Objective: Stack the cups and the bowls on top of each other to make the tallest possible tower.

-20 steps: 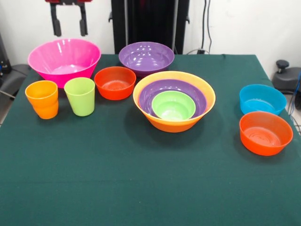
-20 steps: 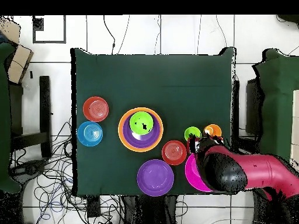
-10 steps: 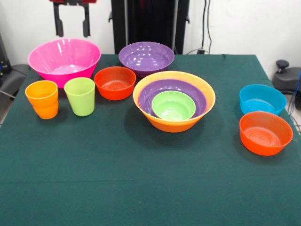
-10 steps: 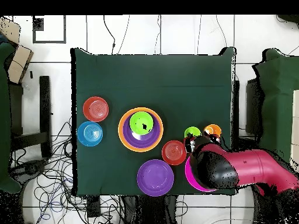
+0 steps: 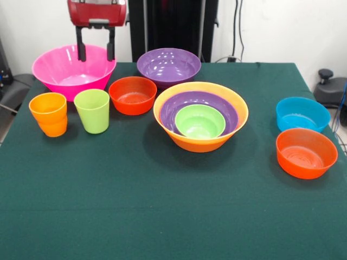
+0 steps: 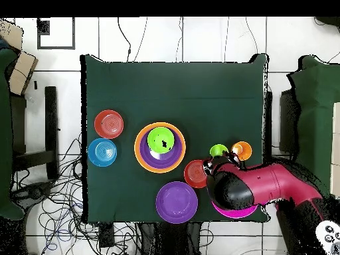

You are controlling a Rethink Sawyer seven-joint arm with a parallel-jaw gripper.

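Hanging over the lime green cup at left, the gripper (image 5: 96, 52) has its jaws open and empty; I judge a grasp of that cup comes next. The tower (image 5: 201, 115) holds purple and green bowls. From overhead, the arm (image 6: 255, 189) hides the pink bowl mostly.

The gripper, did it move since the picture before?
Yes. The gripper has come down and shifted right in the front view, now hanging open before the pink bowl.

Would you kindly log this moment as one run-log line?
gripper: open, empty, above lime green cup | tower: yellow-orange, purple, lime green nested | cups: unstacked
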